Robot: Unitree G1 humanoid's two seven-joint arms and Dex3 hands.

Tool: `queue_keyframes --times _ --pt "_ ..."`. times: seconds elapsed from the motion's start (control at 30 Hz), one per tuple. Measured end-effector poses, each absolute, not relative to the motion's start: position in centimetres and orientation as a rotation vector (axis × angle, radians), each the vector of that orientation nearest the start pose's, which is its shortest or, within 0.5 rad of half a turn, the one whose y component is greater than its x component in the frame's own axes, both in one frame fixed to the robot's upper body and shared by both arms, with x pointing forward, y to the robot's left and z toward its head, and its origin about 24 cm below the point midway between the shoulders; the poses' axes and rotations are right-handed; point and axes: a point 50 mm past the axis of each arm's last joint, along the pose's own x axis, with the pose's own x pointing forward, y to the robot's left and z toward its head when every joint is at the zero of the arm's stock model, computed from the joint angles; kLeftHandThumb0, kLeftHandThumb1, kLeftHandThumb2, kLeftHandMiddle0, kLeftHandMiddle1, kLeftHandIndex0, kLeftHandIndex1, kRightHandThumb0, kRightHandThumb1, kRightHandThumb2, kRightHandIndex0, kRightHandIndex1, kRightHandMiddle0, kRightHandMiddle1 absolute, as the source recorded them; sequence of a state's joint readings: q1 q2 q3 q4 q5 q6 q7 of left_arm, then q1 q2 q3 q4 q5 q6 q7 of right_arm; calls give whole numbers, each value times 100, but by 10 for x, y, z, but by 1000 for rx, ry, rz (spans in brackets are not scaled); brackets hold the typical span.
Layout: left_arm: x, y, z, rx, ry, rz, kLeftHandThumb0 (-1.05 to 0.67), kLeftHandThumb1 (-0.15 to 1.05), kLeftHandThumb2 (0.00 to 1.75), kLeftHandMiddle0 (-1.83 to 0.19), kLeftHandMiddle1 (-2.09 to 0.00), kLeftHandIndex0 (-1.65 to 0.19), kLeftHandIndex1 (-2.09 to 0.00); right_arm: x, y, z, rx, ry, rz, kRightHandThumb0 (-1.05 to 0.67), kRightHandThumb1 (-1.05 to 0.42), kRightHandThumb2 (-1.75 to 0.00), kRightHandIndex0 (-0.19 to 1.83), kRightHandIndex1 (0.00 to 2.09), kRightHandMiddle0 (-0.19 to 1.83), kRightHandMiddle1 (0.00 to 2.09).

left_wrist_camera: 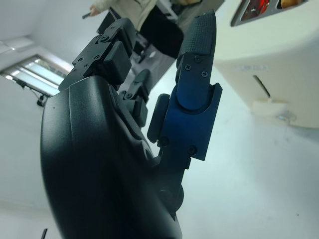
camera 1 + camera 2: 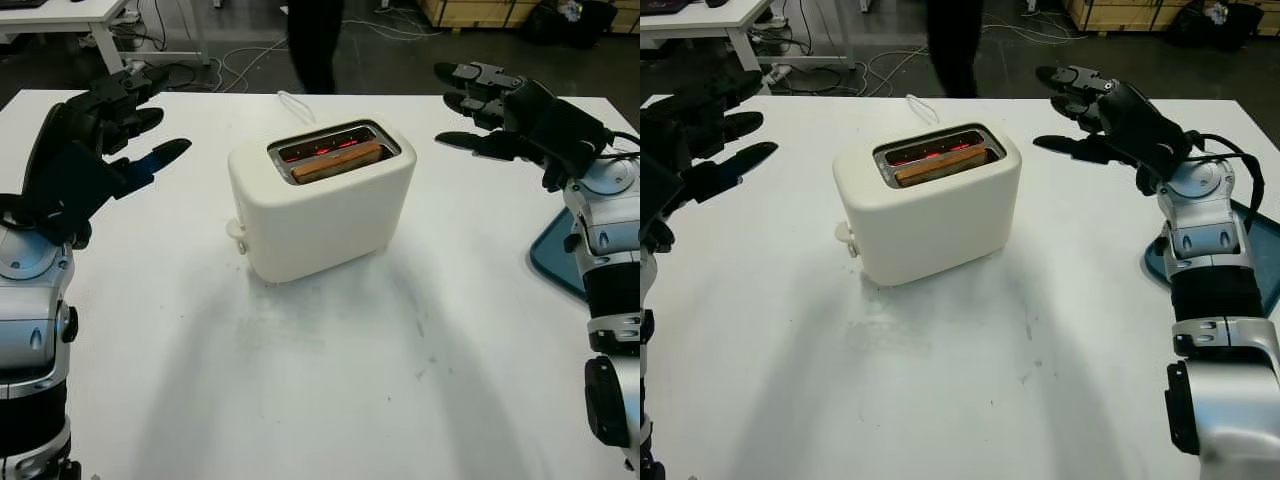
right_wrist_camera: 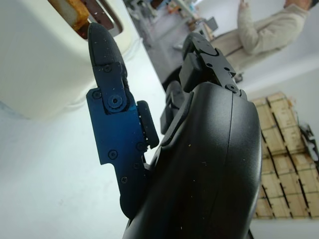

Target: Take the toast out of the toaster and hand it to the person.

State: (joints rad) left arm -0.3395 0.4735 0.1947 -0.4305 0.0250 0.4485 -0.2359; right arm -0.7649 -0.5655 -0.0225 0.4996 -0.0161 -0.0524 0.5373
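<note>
White table [image 2: 330,380], toast [image 2: 337,160] in toaster [image 2: 320,215] between 2 open hands [image 2: 110,125] [image 2: 500,110].

Your two head views look forward and down at the white desk [image 2: 300,380] from slightly offset positions. Both share the toaster [image 2: 320,200] near centre, the left hand [image 2: 95,140] at 9 o'clock and the right hand [image 2: 1110,115] at 2 o'clock. The left wrist view sits very close behind its hand's fingers [image 1: 197,74], facing the toaster's side. The right wrist view sits equally close behind its fingers [image 3: 107,79], facing the toaster and a person [image 3: 264,30] beyond the desk.
</note>
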Motion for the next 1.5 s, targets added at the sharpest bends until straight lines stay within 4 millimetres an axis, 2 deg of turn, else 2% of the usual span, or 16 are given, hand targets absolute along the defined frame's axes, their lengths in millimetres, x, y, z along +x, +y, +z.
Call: queue_keyframes --times 0.97,1.5 --pt "278 216 217 481 -299 -44 -63 92 12 -23 -54 -46 -1 368 -219 203 -652 -217 396 -73 -92 -8 30 3 32 1" --pt "278 216 217 481 -299 -44 -62 92 13 -19 -64 -46 -1 368 -219 204 -654 -217 396 -71 -92 -8 30 2 32 1"
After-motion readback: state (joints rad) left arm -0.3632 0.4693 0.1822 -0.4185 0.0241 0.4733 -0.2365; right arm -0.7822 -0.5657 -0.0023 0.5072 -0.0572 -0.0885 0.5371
